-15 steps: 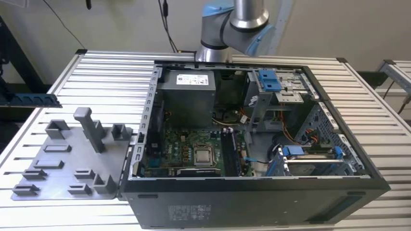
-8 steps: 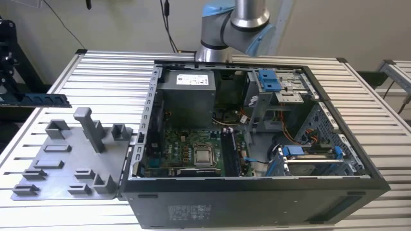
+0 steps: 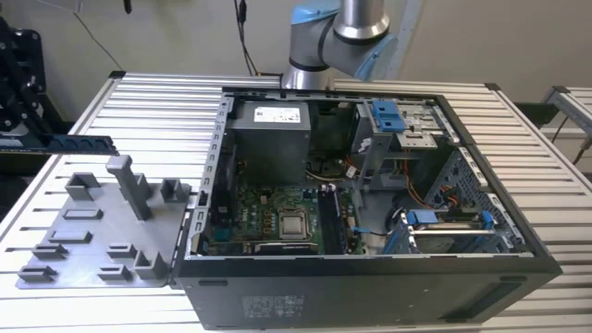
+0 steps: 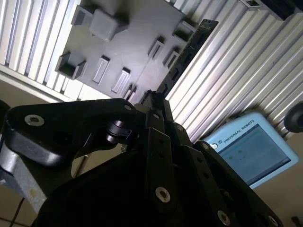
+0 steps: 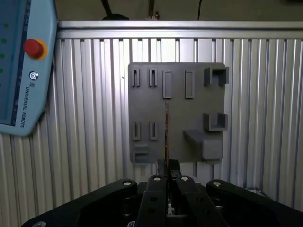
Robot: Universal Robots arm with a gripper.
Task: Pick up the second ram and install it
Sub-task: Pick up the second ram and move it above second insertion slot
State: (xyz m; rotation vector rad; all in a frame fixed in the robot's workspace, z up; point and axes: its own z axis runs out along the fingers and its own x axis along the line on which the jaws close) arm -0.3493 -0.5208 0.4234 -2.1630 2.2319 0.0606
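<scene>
One stick in hand | gripper (image 5: pixel 166 180) is clamping the second ram (image 3: pixel 85 143) near its middle | ram is hanging level over the grey tray (image 3: pixel 93 253), long axis pointing toward the exterior view's right | open computer case (image 3: pixel 370 277) is sitting that way, apart.

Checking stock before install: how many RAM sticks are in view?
1: the second ram, held in the gripper above the grey tray, at the exterior view's left. Any seated inside the computer case may be hidden.
</scene>
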